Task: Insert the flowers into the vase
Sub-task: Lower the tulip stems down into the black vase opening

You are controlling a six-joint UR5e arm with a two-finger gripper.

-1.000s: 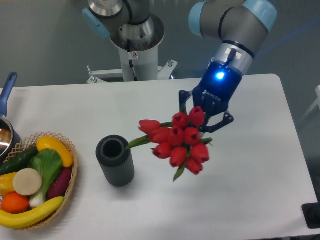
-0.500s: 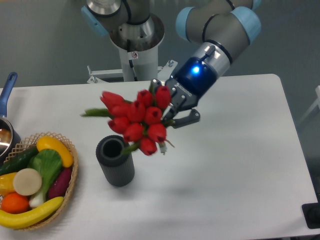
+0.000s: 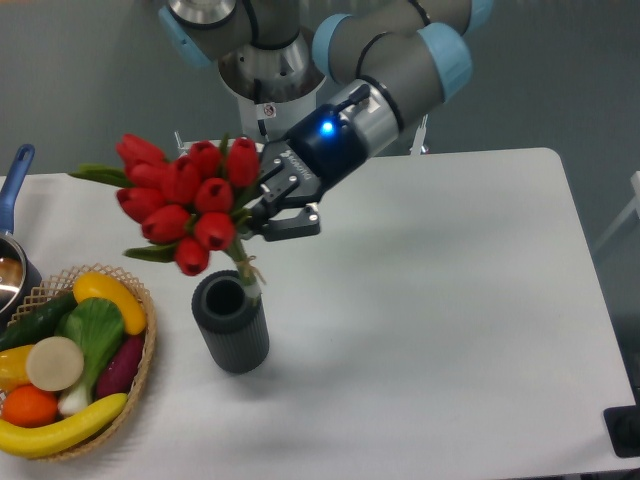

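Observation:
The flowers [image 3: 185, 196], a bunch of red tulip buds with green stems and leaves, hang in the air above and a little left of the vase. My gripper [image 3: 262, 208] is shut on their stems from the right. The stem ends [image 3: 247, 274] point down, just above the right side of the vase's rim. The vase [image 3: 230, 322], a short dark ribbed cylinder with an open round mouth, stands upright on the white table [image 3: 450, 300].
A wicker basket [image 3: 140, 350] of fruit and vegetables sits at the front left, close to the vase. A pot with a blue handle [image 3: 14, 185] is at the left edge. The arm's base [image 3: 270, 90] stands behind the table.
My gripper has carried the flowers left and up, from the table's middle to over the vase. The stems have turned to point downward. The vase has not moved.

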